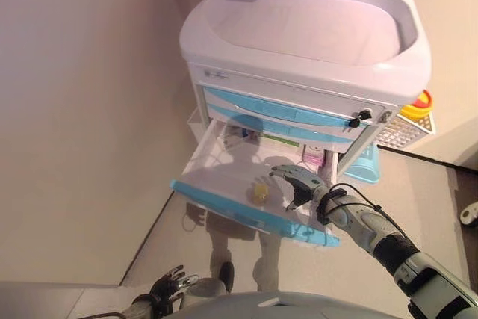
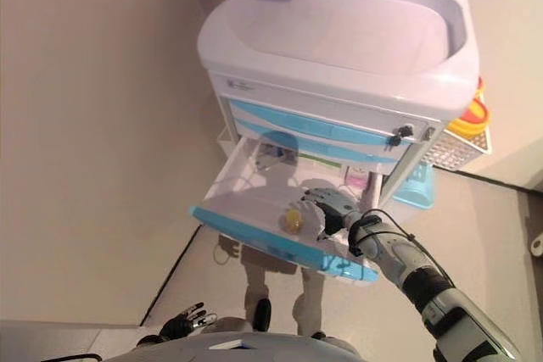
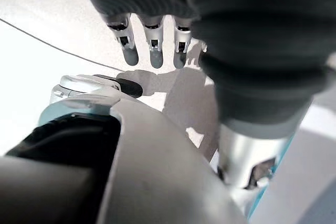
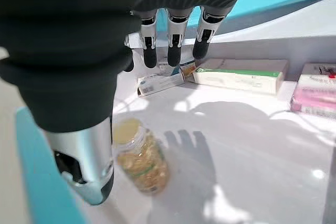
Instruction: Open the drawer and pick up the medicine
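The white cart's lower drawer (image 1: 224, 203) with a light blue front stands pulled out. A small clear medicine bottle (image 1: 261, 190) with yellow contents stands inside near the front; it also shows in the right wrist view (image 4: 140, 162). My right hand (image 1: 305, 183) hovers in the drawer just right of the bottle, fingers (image 4: 173, 43) straight and apart, holding nothing. Several flat medicine boxes (image 4: 241, 75) lie along the drawer's back. My left hand (image 1: 168, 285) hangs low at my side, fingers relaxed and empty.
The white cart (image 1: 306, 35) has a basin-like top and closed blue drawers (image 1: 284, 110) above the open one. A wire basket (image 1: 407, 128) with yellow and red things hangs on its right side. A beige wall (image 1: 75, 110) stands at the left.
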Available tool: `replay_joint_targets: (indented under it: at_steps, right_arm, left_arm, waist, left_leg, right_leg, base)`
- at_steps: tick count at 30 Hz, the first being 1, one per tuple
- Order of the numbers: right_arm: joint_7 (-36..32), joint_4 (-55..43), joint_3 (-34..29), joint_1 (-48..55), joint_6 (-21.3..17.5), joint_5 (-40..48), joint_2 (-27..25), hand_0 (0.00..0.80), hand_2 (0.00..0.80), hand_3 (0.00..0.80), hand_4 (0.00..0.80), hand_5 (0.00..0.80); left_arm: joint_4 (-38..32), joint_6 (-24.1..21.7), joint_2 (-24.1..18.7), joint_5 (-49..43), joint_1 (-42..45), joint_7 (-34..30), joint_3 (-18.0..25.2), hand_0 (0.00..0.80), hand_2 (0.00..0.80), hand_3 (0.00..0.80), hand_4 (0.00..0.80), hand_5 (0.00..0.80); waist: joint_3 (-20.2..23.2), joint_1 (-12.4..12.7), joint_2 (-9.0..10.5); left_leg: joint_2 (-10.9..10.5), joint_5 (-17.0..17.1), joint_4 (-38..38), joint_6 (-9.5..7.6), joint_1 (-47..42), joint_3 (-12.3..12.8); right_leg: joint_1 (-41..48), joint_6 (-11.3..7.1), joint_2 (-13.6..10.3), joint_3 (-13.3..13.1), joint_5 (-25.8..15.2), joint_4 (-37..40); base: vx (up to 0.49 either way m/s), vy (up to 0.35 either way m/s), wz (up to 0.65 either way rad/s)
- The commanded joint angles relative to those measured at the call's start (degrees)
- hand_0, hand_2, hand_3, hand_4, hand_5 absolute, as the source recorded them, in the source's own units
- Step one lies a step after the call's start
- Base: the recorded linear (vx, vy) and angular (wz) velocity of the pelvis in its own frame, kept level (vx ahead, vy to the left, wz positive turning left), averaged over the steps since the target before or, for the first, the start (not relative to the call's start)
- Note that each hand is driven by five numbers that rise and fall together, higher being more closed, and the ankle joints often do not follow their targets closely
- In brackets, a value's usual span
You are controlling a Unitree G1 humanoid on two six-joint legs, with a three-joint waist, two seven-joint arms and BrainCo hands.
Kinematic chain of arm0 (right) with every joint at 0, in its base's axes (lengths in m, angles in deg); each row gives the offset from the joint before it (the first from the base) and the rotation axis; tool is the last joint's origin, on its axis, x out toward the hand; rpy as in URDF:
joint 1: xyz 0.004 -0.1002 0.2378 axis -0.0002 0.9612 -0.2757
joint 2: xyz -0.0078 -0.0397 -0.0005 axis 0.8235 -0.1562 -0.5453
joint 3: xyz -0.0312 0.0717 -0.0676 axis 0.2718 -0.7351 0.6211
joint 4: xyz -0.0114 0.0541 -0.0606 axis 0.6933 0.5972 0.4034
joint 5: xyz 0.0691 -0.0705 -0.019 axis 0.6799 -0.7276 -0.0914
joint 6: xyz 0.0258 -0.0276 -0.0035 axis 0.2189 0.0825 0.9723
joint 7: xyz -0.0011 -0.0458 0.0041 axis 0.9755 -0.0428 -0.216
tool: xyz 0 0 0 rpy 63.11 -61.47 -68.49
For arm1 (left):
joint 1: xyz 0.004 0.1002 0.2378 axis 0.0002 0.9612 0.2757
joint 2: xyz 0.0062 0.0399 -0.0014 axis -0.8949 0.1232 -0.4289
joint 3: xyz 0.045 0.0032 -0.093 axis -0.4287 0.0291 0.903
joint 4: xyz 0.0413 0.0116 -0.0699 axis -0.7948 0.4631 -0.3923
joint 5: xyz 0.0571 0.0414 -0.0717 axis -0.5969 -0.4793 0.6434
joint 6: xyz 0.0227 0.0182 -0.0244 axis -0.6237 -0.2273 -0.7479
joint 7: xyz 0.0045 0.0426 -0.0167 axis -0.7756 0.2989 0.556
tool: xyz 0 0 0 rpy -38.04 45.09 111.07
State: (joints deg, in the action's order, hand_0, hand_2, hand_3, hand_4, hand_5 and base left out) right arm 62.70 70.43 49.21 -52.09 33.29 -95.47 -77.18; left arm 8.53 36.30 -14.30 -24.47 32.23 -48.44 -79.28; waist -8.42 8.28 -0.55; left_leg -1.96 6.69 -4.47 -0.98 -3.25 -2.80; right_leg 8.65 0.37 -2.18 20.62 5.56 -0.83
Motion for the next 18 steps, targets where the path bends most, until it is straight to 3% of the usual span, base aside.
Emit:
replay_joint_targets:
  at_steps: [1, 9, 18]
  right_arm:
    - [4.24, -1.12, 1.11, -4.97, 2.8, 1.1, 1.56, 0.0, 0.0, 0.0, 0.0, 0.0]
    - [6.54, 3.73, 0.93, -6.36, 6.07, -2.22, 2.87, 0.0, 0.0, 0.0, 0.0, 0.0]
    - [4.45, 9.76, 3.76, -8.91, 5.8, -6.01, 3.62, 0.0, 0.0, 0.0, 0.0, 0.0]
  left_arm:
    - [1.56, 0.24, -0.19, -0.33, -1.75, -0.1, -3.0, 0.0, 0.0, 0.0, 0.0, 0.0]
    - [0.72, -0.52, 0.46, -0.94, -1.24, 0.02, -4.19, 0.0, 0.0, 0.0, 0.0, 0.0]
    - [1.14, -1.13, -0.14, -1.88, -1.62, -0.97, -4.51, 0.0, 0.0, 0.0, 0.0, 0.0]
  waist:
    - [-0.52, 2.31, 1.77]
    - [-0.78, 4.7, 1.15]
    - [-0.73, 7.25, 1.06]
  left_leg:
    - [-2.31, -6.11, 1.97, 0.18, -0.88, 1.07]
    - [-2.1, -4.74, 1.09, 1.15, -0.27, -1.61]
    - [-2.09, -3.8, 1.08, 1.96, 0.72, -4.13]
  right_leg:
    - [-2.04, -3.31, -3.22, -0.34, -3.93, -1.79]
    - [-1.64, -2.96, -3.51, 2.69, -3.01, -2.39]
    - [-1.47, -2.61, -3.86, 5.69, -2.25, -3.14]
  base:
    - [0.014, -0.012, 0.32]
    - [0.004, -0.007, 0.28]
    - [0.005, -0.008, 0.2]
